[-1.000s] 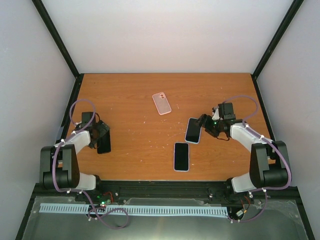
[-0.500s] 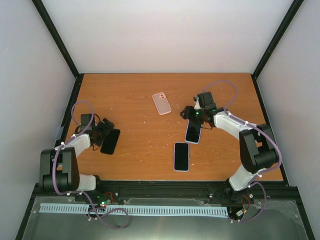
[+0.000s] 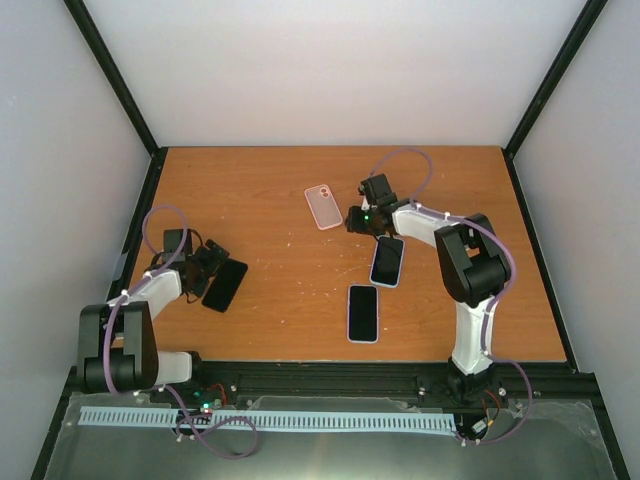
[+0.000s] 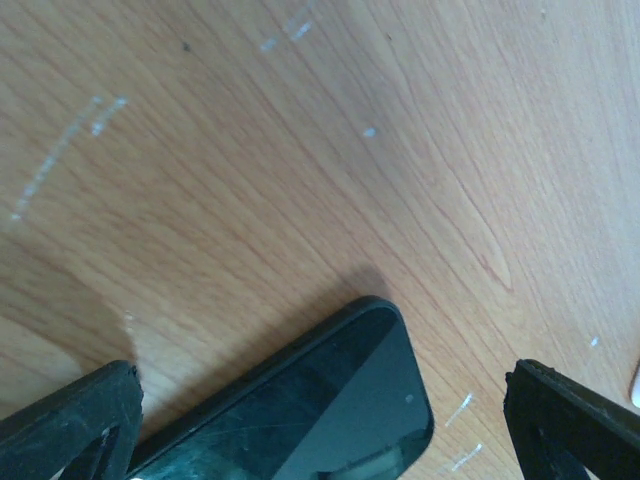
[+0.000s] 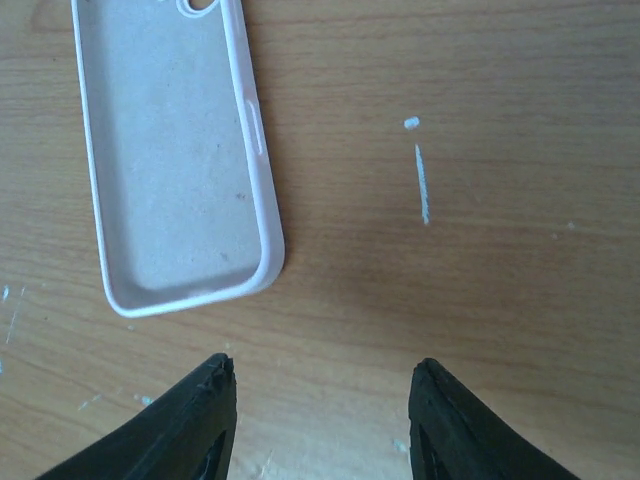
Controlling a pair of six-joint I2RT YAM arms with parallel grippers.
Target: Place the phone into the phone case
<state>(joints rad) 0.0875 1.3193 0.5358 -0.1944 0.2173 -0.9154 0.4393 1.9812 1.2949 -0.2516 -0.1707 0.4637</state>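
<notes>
Once beside phone [image 3: 387, 261], right claw [image 3: 352, 220] near case [image 3: 323, 207]

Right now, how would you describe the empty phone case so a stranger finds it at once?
Look at the wooden table, in its far middle, just left of the right gripper. The phone case lies there open side up. Unlike the phones, it is pale pink with no dark screen.

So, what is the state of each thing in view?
Case: empty, open side up.
Left phone: screen dark, not in case.
Middle phone: flat, screen dark.
Near phone: flat, screen dark.
Left gripper: open, phone between fingers.
Right gripper: half open, empty.
</notes>
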